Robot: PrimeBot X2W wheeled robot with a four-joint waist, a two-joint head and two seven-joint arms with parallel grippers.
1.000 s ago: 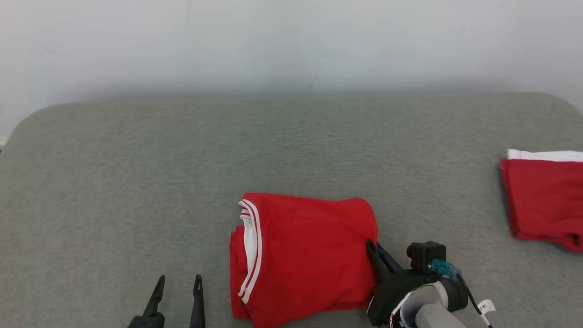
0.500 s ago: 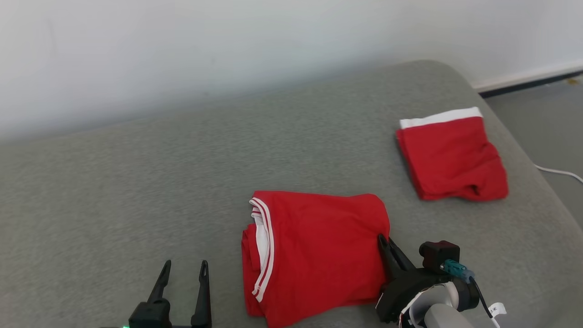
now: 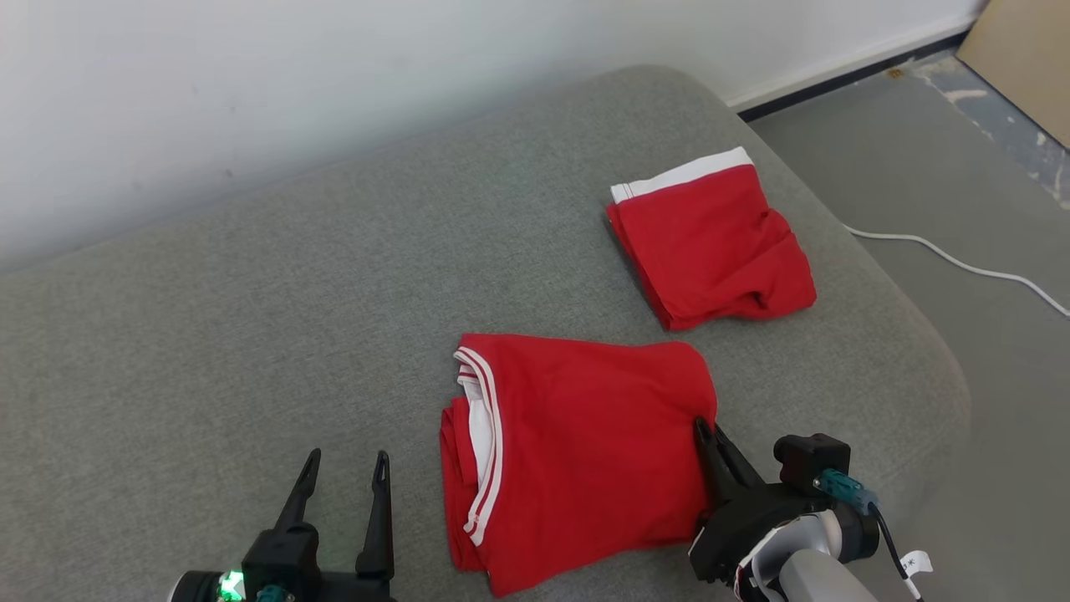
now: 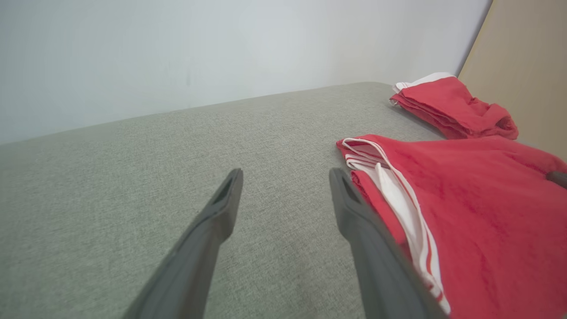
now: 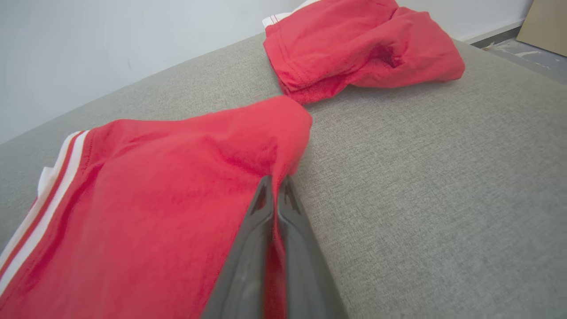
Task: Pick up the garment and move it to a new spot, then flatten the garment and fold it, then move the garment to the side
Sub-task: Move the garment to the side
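Observation:
A folded red garment [image 3: 577, 451] with white stripes at its left edge lies on the grey padded surface [image 3: 251, 334] near the front. My right gripper [image 3: 702, 428] is shut on the garment's right edge, and the right wrist view shows red cloth [image 5: 177, 199] pinched between the two fingers [image 5: 292, 235] of the right gripper [image 5: 274, 181]. Left of the garment, my left gripper [image 3: 347, 462] stands open over bare grey surface. In the left wrist view the left gripper [image 4: 285, 175] holds nothing, and the garment's striped edge [image 4: 398, 190] lies just right of its right finger.
A second folded red garment [image 3: 710, 242] with a white band lies at the back right of the surface, also seen as a red pile [image 5: 359, 44] beyond my right fingers. Past the surface's right edge is grey floor with a white cable [image 3: 961, 266] and a tan board [image 3: 1024, 58].
The head camera has turned right, so the second red garment has shifted toward the middle of the view, and the floor and the cable have come into view. Both grippers keep their places by the folded garment.

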